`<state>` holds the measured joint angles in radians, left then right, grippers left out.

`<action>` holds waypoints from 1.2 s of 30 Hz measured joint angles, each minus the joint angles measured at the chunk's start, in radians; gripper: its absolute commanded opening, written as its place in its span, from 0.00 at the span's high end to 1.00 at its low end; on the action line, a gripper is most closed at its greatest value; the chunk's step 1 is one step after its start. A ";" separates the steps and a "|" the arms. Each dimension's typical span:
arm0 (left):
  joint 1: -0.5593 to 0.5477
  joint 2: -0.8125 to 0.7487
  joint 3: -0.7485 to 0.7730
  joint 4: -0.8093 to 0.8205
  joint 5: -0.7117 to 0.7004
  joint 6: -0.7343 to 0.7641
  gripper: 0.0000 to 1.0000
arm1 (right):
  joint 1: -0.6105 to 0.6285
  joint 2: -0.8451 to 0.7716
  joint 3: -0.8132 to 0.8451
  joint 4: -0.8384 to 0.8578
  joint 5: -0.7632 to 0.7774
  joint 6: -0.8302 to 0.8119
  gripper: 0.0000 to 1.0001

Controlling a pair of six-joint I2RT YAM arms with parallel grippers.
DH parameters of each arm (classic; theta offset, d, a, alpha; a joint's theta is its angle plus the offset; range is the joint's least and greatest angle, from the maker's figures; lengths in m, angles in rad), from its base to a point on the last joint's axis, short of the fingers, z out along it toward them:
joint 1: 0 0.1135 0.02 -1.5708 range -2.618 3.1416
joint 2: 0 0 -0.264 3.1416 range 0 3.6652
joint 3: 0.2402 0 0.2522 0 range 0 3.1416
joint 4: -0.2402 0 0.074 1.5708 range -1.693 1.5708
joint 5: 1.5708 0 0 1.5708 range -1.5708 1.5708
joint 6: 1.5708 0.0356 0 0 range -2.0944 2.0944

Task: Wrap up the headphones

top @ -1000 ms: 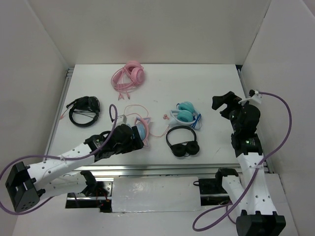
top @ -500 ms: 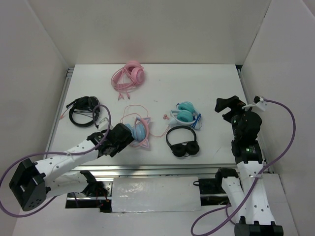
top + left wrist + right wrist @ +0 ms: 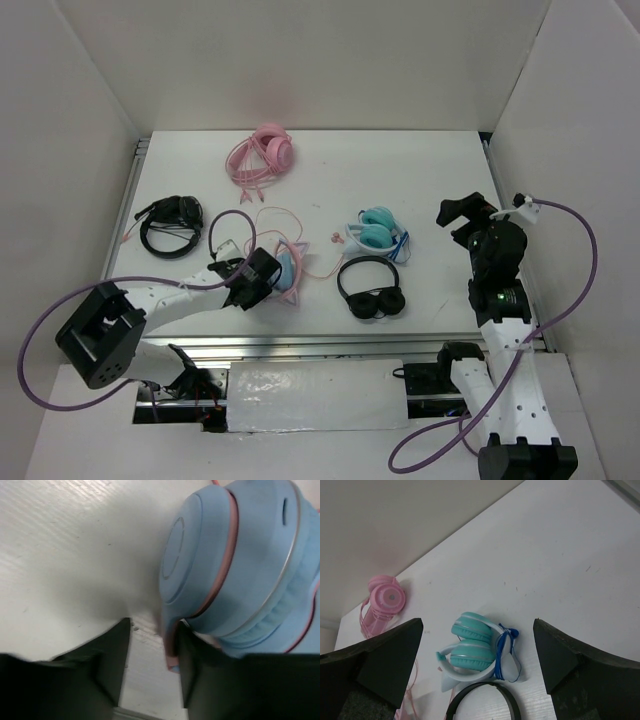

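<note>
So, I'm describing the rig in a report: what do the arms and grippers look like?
The left arm and right arm have white links with black joints and bases. The left gripper and right gripper are black, each with two flat fingers. A thick purple cable loops beside each arm.

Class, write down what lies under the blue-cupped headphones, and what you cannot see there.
White table shows beneath the headphones. From above, the left gripper covers their near side, so whether any cable runs underneath is hidden.
</note>
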<state>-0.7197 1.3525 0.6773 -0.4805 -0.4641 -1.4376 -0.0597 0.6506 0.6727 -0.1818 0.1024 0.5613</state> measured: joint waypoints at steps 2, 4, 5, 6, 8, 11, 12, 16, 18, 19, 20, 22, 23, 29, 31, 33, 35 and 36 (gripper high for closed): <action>0.003 0.029 0.003 0.029 0.005 0.020 0.62 | 0.000 0.003 0.000 0.000 0.003 0.000 0.00; 0.004 0.061 0.014 0.045 0.005 0.032 0.68 | 0.000 0.004 0.000 -0.004 0.010 0.000 0.00; 0.004 0.073 0.021 0.051 0.003 0.045 0.70 | 0.000 0.003 0.000 -0.006 0.013 0.000 0.00; 0.004 0.082 0.027 0.056 0.002 0.050 0.76 | 0.000 0.002 0.000 -0.006 0.015 0.000 0.00; 0.004 0.095 0.037 0.067 -0.005 0.070 0.84 | 0.000 -0.001 0.000 -0.006 0.015 0.000 0.00; 0.006 0.103 0.052 0.062 -0.015 0.101 1.00 | 0.000 -0.014 0.000 -0.007 0.013 -0.001 0.00; 0.009 0.104 0.061 0.055 -0.023 0.114 1.00 | 0.000 -0.019 0.000 -0.007 0.009 -0.002 0.00; 0.021 0.104 0.161 -0.006 -0.081 0.226 1.00 | 0.000 -0.038 0.000 -0.005 -0.061 -0.034 0.00; 0.031 0.102 0.253 -0.030 -0.120 0.307 1.00 | 0.003 -0.043 -0.004 0.008 -0.133 -0.063 0.00; 0.035 0.100 0.303 -0.036 -0.138 0.353 1.00 | 0.005 -0.045 -0.008 0.017 -0.167 -0.078 0.00; 0.043 0.094 0.353 -0.035 -0.151 0.404 1.00 | 0.008 -0.046 -0.016 0.031 -0.214 -0.094 0.00; 0.059 0.077 0.460 -0.050 -0.172 0.496 1.00 | 0.015 -0.045 -0.035 0.061 -0.293 -0.122 0.00; 0.070 0.068 0.520 -0.050 -0.175 0.546 1.00 | 0.021 -0.044 -0.046 0.079 -0.334 -0.137 0.00; 0.159 0.009 0.820 -0.020 -0.105 0.819 1.00 | 0.122 0.019 -0.088 0.206 -0.546 -0.248 0.00; 0.171 0.000 0.907 -0.013 -0.085 0.902 1.00 | 0.180 0.061 -0.090 0.239 -0.578 -0.294 0.00; 0.172 -0.002 0.985 -0.013 -0.047 0.977 1.00 | 0.242 0.110 -0.090 0.266 -0.583 -0.330 0.00; 0.172 0.004 1.067 -0.029 0.009 1.054 1.00 | 0.307 0.171 -0.090 0.308 -0.577 -0.359 0.00; 0.172 0.014 1.112 -0.043 0.031 1.086 1.00 | 0.344 0.210 -0.090 0.335 -0.571 -0.370 0.00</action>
<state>-0.5472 1.3663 1.7889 -0.5240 -0.4335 -0.3519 0.2844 0.8608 0.5831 0.1535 -0.4690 0.1917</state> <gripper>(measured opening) 0.247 0.996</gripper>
